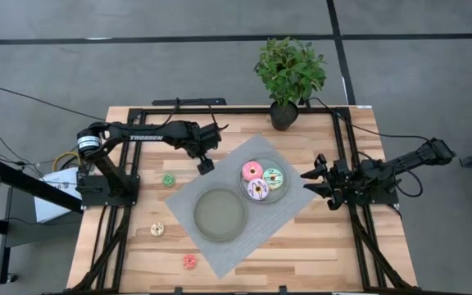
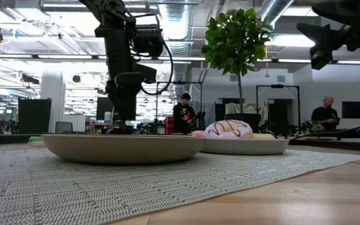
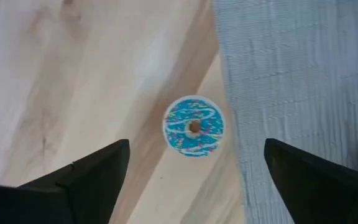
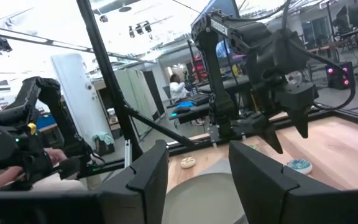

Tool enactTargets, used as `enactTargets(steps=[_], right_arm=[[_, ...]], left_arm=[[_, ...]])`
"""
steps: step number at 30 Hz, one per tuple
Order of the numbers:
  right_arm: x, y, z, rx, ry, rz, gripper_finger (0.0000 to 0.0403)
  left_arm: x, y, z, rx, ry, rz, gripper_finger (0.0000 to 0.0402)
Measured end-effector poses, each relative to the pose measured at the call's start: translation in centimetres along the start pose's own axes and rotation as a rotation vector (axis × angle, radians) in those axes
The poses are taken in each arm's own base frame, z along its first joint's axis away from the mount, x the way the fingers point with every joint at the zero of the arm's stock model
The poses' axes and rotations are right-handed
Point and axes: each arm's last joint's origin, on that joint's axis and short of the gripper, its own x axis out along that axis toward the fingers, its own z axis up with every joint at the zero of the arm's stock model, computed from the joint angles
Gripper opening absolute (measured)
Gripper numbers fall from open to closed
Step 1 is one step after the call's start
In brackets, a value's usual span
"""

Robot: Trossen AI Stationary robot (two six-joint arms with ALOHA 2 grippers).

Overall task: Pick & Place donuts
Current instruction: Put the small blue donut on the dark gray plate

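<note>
The wooden table [image 1: 318, 246] carries a grey woven mat [image 1: 244, 238] laid at a slant across its middle. A potted plant [image 1: 289, 74] stands at the far edge. On the mat sit 2 round grey plates: the empty plate [image 1: 220, 215] toward the near side and the filled plate [image 1: 281, 190] just beside it, toward the right arm.

The left gripper [image 1: 206, 164] hangs over bare wood just off the mat's left edge, its fingers [image 3: 86, 180] spread wide and holding nothing. Directly beneath it, centred between them, lies the tiny blue donut [image 3: 193, 126], flat on the wood beside the mat edge. The right gripper [image 1: 314, 180] waits off the mat's right side, near the filled plate, its fingers [image 4: 145, 177] apart and empty.

The filled plate holds 3 larger donuts close together: the pink donut [image 1: 252, 170], the yellow-green donut [image 1: 273, 177] and the purple-white donut [image 1: 258, 190]. 3 tiny ones lie on bare wood left of the mat, well apart: the green donut [image 1: 168, 179], the yellow donut [image 1: 157, 229] and the red donut [image 1: 189, 261].
</note>
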Motion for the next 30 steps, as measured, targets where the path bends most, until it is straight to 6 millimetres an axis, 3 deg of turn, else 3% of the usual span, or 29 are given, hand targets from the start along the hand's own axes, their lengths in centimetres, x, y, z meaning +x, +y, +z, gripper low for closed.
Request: enactTargets(steps=[9,21,30], right_arm=[[0.0,0.0,0.0,0.000,0.000,0.000,0.0164],[0.0,0.0,0.0,0.018,0.001,-0.001,0.0163],[0.0,0.0,-0.1,0.024,0.014,-0.003,0.0162]], left_arm=[[0.0,-0.2,0.1,-0.042,-0.012,-0.039,0.0371],[0.2,0.1,0.3,-0.147,-0.044,0.043,0.0371],[2.8,-0.4,0.3,-0.218,0.034,0.050,0.0371]])
